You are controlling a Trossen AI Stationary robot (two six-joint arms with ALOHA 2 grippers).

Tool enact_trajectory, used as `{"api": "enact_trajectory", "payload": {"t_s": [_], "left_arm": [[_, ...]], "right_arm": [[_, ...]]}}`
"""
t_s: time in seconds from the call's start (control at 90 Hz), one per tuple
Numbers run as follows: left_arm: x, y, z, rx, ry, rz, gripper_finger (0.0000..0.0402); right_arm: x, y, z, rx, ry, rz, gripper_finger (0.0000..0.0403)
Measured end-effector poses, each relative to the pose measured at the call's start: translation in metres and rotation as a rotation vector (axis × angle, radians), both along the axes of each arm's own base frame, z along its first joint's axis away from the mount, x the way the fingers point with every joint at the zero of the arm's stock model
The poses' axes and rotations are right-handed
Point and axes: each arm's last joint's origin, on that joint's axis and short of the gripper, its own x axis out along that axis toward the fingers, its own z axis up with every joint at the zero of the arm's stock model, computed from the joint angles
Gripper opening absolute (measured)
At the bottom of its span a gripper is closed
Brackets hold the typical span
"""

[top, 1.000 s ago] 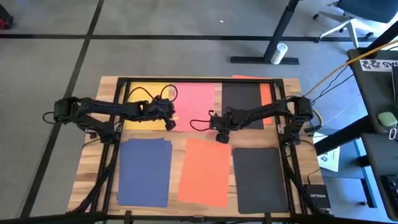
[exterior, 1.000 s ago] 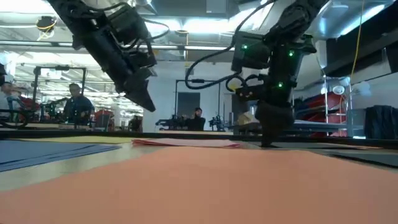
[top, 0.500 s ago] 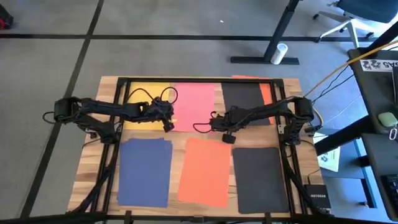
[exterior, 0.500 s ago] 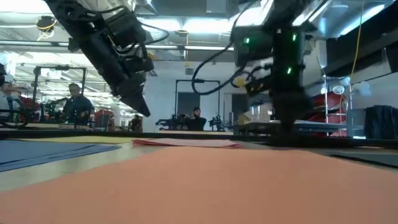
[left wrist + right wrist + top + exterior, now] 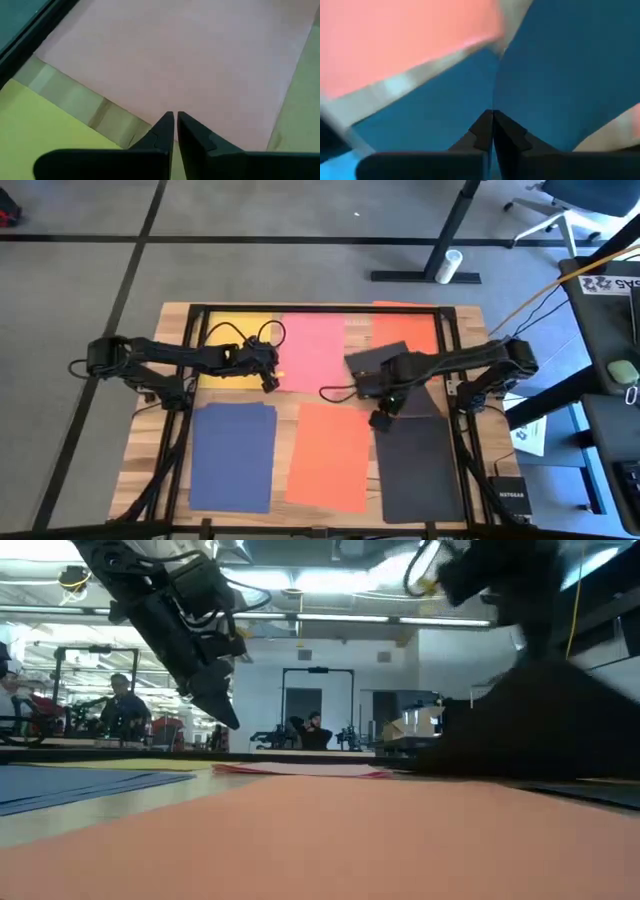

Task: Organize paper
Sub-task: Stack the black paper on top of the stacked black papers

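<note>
Table carries my paper: navy blue sheet, orange sheet and black sheet in the near row; yellow sheet, pink sheet and a second orange sheet in the far row. My right gripper pinches a second black sheet, skewed between the rows. My left gripper hovers pressed together, holding nothing, at the gap between yellow and pink.
</note>
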Motion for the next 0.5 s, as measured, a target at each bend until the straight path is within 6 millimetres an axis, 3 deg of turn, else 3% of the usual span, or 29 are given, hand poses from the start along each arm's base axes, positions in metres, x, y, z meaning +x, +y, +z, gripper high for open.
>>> {"api": "enact_trajectory", "payload": {"t_s": [0.5], "left_arm": [[0.002,-0.007,0.0,-0.007,-0.007,-0.02,0.0008]], "right_arm": [[-0.025,0.086,0.001,0.366,0.248,-0.129,0.0]]}}
